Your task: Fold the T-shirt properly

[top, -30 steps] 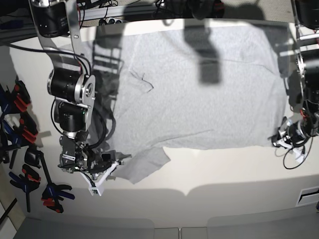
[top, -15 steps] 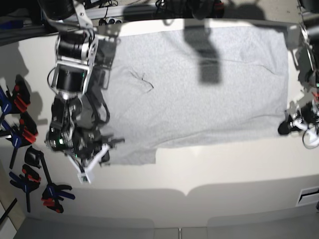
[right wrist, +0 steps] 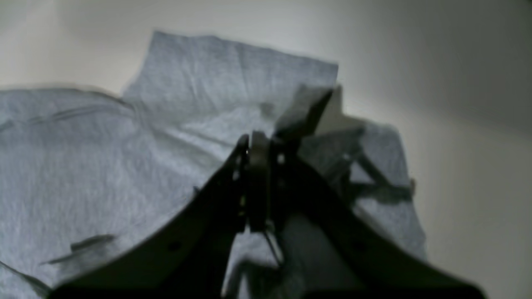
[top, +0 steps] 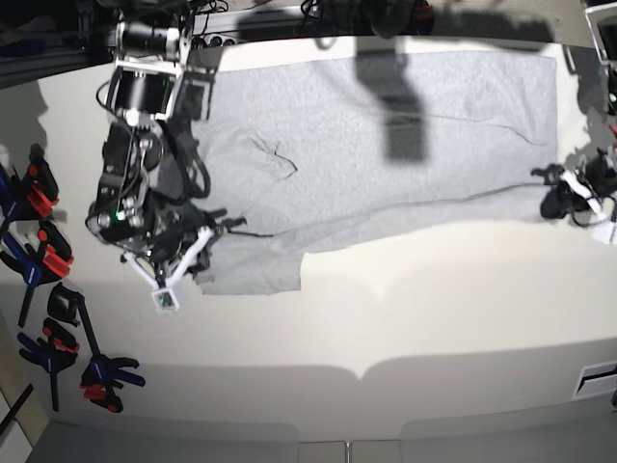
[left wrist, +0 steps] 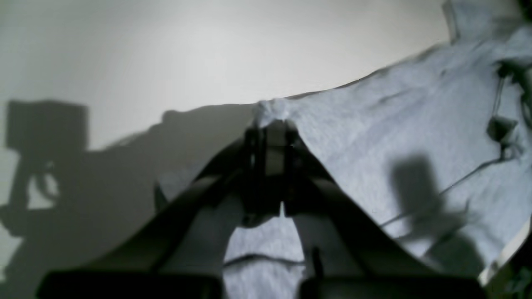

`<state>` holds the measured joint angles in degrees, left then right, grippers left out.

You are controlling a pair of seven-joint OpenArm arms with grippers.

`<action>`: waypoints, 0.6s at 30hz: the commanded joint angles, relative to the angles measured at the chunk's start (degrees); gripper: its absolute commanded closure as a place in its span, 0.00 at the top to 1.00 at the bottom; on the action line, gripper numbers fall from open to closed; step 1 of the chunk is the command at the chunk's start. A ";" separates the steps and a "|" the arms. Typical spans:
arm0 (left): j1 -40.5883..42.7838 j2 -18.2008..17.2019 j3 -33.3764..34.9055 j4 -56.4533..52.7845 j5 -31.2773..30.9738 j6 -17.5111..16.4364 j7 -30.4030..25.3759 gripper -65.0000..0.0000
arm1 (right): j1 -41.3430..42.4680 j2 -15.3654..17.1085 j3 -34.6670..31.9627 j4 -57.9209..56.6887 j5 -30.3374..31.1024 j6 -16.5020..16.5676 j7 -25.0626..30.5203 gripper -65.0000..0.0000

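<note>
Base view: soft, light heather-grey cotton T-shirt, limp; best taken at edges, both grippers clamped there, left gripper three o'clock, right gripper nine.

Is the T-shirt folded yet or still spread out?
Mostly spread. The T-shirt lies flat across the table; both claws, left and right, pinch its near edge, no finished fold visible.
</note>
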<state>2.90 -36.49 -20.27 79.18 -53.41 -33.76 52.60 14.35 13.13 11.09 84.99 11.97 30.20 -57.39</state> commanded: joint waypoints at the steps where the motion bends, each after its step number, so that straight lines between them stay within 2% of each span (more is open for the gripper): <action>1: 0.31 -0.83 -0.50 1.60 0.50 0.79 -1.16 0.00 | -0.28 0.48 0.74 2.54 0.72 -0.35 0.79 0.00; 4: 2.82 0.68 -0.72 2.62 3.37 3.45 -2.58 0.00 | -4.50 0.48 2.54 5.51 0.72 -0.63 1.09 0.00; 10: 3.74 4.57 -0.70 2.60 6.01 3.78 -3.39 0.00 | -7.87 0.15 6.88 5.64 0.70 -0.63 2.01 0.00; 11: 3.74 5.07 -0.70 2.60 5.99 3.78 -3.39 0.00 | -7.85 0.04 6.97 5.64 0.70 -0.63 1.92 0.04; 13: 3.76 5.64 -0.70 2.60 5.99 3.76 -3.37 0.00 | -7.82 0.00 6.78 5.64 0.98 -0.66 2.12 0.25; 15: 3.76 6.05 -0.70 2.60 6.01 3.76 -3.37 0.00 | -7.80 0.02 6.67 5.64 2.82 -0.63 2.86 0.41; 16: 3.76 6.19 -0.70 2.60 5.99 3.76 -3.39 0.00 | -7.61 0.02 6.67 5.64 3.67 -0.63 2.19 0.45; 18: 3.76 6.12 -0.70 2.60 6.05 3.76 -3.37 0.00 | -6.82 0.00 6.56 5.66 4.98 -0.57 0.83 0.45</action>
<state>7.29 -29.34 -20.38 80.79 -46.44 -29.98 50.17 6.11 12.51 17.56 89.58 15.59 29.78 -58.13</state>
